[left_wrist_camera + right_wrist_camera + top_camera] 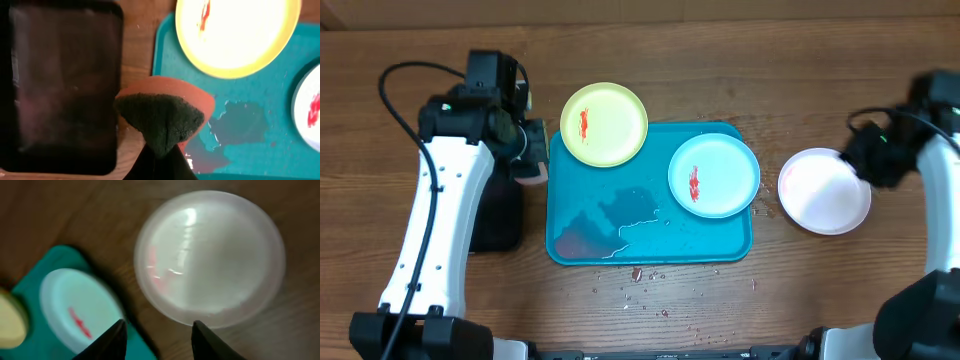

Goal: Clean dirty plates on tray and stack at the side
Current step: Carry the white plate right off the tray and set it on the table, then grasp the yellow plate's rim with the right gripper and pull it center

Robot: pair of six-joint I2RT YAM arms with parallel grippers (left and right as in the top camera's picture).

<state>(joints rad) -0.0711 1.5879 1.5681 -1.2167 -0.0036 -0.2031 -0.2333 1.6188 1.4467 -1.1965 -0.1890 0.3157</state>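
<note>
The turquoise tray (pixel 650 245) lies at the table's middle. The yellow-green plate (pixel 605 124) with a red smear overhangs its far left corner. The pale blue plate (pixel 714 175), also smeared red, sits on its right side. The white plate (pixel 824 190) lies on the table right of the tray, with a faint pink trace on its left (pixel 210 255). My left gripper (pixel 530 160) is shut on an orange sponge with a dark green pad (pixel 162 117), held over the tray's left edge (pixel 260 115). My right gripper (pixel 157 330) is open and empty above the white plate's far-right edge.
A black tray (pixel 498 215) lies left of the turquoise tray, under my left arm, and shows in the left wrist view (pixel 60 80). A puddle with reddish smear (pixel 620 215) covers the tray's front left. Small red specks and droplets (pixel 640 275) dot the table before the tray.
</note>
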